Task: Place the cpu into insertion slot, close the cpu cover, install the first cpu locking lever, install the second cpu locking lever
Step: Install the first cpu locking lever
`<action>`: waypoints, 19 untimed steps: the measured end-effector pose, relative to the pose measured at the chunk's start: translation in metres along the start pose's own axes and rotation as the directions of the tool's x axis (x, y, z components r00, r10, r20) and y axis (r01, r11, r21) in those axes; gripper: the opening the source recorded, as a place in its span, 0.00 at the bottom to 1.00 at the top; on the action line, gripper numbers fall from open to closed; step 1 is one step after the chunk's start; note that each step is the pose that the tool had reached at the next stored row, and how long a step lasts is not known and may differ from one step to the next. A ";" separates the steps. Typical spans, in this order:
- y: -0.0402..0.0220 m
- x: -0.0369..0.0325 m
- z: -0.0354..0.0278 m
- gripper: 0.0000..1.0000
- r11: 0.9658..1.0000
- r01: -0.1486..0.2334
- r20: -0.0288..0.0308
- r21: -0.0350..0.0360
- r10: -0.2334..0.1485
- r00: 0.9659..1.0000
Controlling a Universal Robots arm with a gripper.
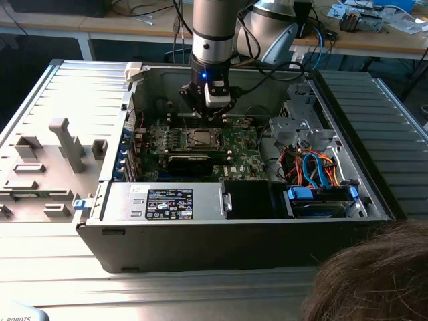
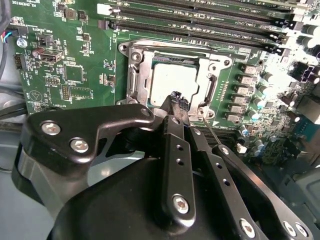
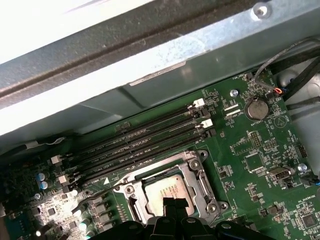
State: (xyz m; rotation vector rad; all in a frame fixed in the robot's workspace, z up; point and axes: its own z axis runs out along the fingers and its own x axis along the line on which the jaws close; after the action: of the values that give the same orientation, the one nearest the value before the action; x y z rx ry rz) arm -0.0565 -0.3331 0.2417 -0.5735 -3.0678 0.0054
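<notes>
Second wrist view: hand (image 2: pixel 176 100) tips pinched together, right at edge of cpu (image 2: pixel 170 80). Seated in insertion slot (image 2: pixel 130 75) on green motherboard (image 2: pixel 75 55), cpu cover (image 2: pixel 202 64) flat around it, memory slots (image 2: pixel 200 22) alongside.

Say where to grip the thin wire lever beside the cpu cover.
Take the wire lever on its free straight stretch, clear of the cpu cover, coming from above with the hand straddling it: it is thin, and seems angled up off the board.

Robotics lab or electronics workshop: opened PC case (image 1: pixel 200 244) on ribbed metal tabletop (image 1: pixel 167 291), robot arm (image 1: pixel 212 27) over it, wooden benches (image 1: pixel 374 41) behind, littered with cables (image 1: pixel 144 10).
</notes>
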 end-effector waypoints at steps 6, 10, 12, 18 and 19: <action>0.0000 0.0000 0.0000 0.11 1.000 0.020 0.000 0.000 -0.020 1.000; 0.0000 0.0000 0.0000 0.11 1.000 0.030 0.000 0.001 -0.030 1.000; 0.0000 0.0000 0.0000 0.11 0.999 0.034 0.000 0.001 -0.034 0.999; 0.0000 0.0000 0.0000 0.11 0.999 0.050 0.000 0.001 -0.050 0.999; 0.0000 0.0000 0.0000 0.11 0.999 0.054 0.000 0.001 -0.054 0.999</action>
State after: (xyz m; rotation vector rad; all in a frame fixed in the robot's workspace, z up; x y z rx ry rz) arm -0.0565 -0.3331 0.2417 -0.4910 -3.0822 0.0063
